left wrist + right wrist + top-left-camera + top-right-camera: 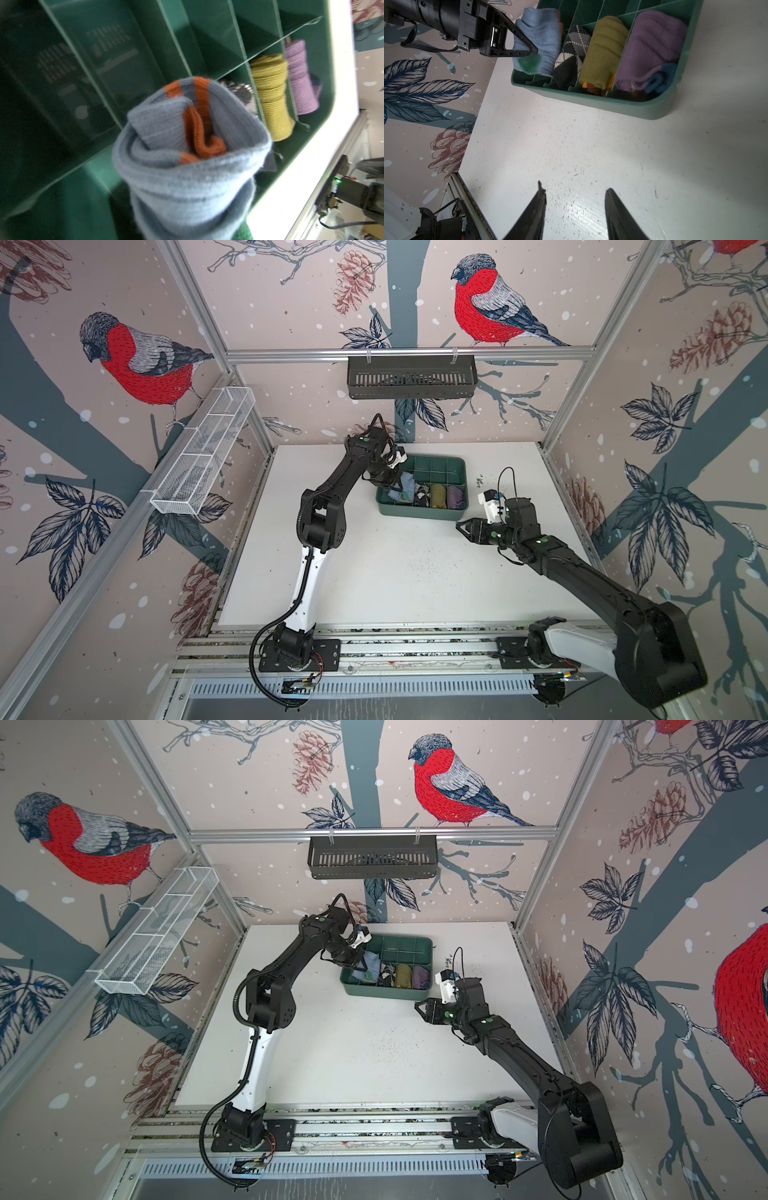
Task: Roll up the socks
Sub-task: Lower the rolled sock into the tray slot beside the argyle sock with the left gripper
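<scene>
In the green tray [612, 104], at the left end of its near row, the left gripper [397, 484] pinches the rolled light blue sock [542, 37], apparently only partly sunk in, its underside hidden. Pushing it straight down between the dividers [99, 89] before letting go should keep the roll from springing open. Just right, the argyle sock [575, 52] sits slotted; farther right the right gripper [574, 188] hangs spread and empty.

Arms [582, 572]: black, white lower links
Hose [251, 659]: black, ribbed
Dots [494, 534]: green
Right gripper [574, 186]: black, pointed
</scene>
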Controlling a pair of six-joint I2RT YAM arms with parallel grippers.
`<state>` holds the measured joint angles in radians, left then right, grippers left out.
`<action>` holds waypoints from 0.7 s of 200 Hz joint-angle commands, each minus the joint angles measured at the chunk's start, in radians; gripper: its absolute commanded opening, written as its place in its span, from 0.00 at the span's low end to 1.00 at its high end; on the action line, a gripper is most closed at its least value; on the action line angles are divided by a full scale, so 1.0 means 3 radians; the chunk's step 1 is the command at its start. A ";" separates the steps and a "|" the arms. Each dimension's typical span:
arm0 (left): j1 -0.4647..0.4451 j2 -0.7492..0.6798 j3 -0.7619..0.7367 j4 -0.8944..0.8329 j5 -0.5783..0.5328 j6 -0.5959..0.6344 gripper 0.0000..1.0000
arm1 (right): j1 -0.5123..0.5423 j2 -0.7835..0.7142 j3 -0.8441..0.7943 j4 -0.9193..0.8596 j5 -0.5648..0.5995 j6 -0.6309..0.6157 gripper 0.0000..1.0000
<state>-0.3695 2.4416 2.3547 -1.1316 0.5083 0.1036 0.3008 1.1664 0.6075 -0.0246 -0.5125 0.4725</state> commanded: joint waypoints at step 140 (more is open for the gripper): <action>-0.0504 0.0287 0.0288 -0.0319 -0.1273 -0.0439 0.00 | -0.0014 0.0034 -0.0076 0.0139 -0.0059 0.0013 0.47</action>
<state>-0.5114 2.5175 2.4340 -1.1957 0.1894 0.0032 0.2996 1.1763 0.5884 -0.0105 -0.5171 0.4728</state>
